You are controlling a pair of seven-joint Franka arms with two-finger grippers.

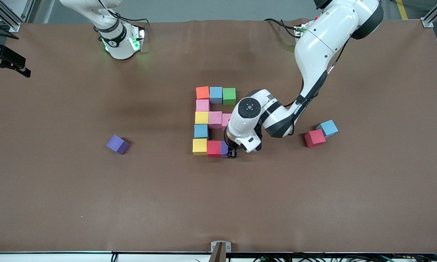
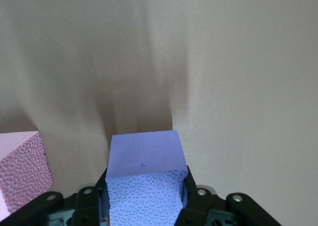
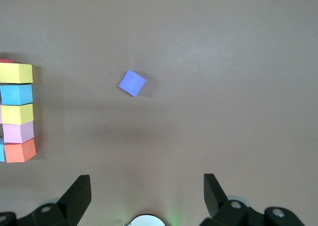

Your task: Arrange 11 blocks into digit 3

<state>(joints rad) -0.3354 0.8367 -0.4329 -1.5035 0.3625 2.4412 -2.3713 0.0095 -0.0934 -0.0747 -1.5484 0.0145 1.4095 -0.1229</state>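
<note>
Toward the right arm's end of the desk (image 1: 58, 189), a lone purple block (image 1: 117, 144) sits turned at an angle, well apart from everything else; the right gripper (image 3: 146, 196) hangs high above the desk near its own base with its fingers spread wide and nothing between them, and that arm waits. Near the middle of the desk lies the digit 3 (image 1: 207, 122), its long axis running from the robots' side toward the front camera: a straight spine of orange (image 1: 202, 92), pink (image 1: 202, 105), yellow (image 1: 201, 117), blue (image 1: 201, 131) and yellow (image 1: 199, 146) cubes on the side toward the right arm, with its three bars pointing toward the left arm's end. The top bar adds a blue cube (image 1: 215, 94) and a green cube (image 1: 229, 96); the middle bar shows two pink cubes (image 1: 215, 119) (the second partly hidden by the arm); the bottom bar has a red cube (image 1: 214, 148) and then a purple cube (image 1: 224, 149). The left gripper (image 2: 144, 198) is closed on that purple cube, low at the end of the bottom bar, touching or just beside the red one. Toward the left arm's end, a spare red block (image 1: 315, 138) and a spare blue block (image 1: 328, 128) sit touching at a corner.
</note>
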